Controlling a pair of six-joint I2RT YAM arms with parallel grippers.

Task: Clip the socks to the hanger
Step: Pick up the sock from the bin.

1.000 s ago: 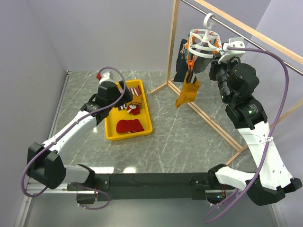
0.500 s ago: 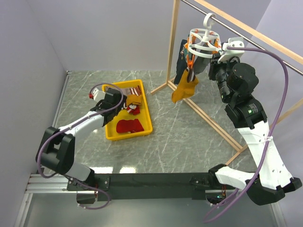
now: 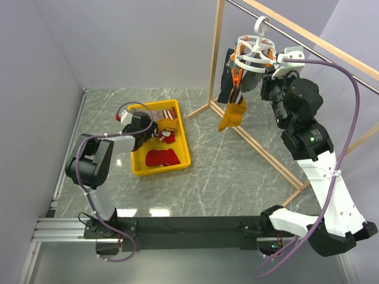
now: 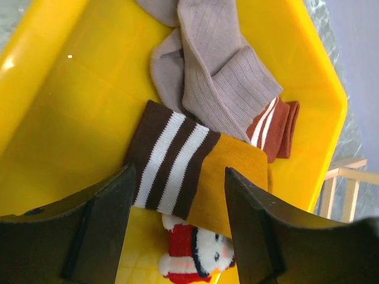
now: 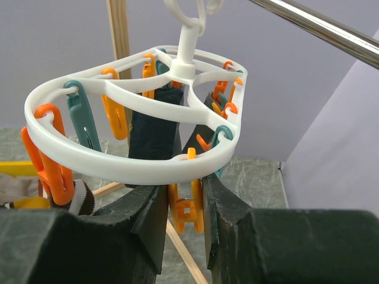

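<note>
Socks are lying in two places. Yellow tray is sitting on the marble-patterned counter, left of the wooden frame.

Left end effector is hovering low inside the tray, released. Its fingers are standing wide apart, one on either side of the brown-and-white striped cuff of a mustard sock. Whether they are touching the fabric cannot be told. Grey-beige sock is lying crumpled just beyond, overlapping the cuff's far edge and its own rust cuff with white stripes. Red-and-white sock is peeking out from under the mustard one at the near side. In the overhead view a plain red sock is lying flat in the tray's near half.

White hanger is hanging by its hook from the metal rod of the frame. Right end effector is reaching up under the outer ring, clenched on an orange clip that is dangling between its fingers. More clips are dangling around the rings, among them a teal clip on the left.

Dark navy sock is hanging clipped at the hanger's far side. Second mustard sock is hanging below the hanger, cuff end up among the clips and the rest dangling free above the counter.
</note>
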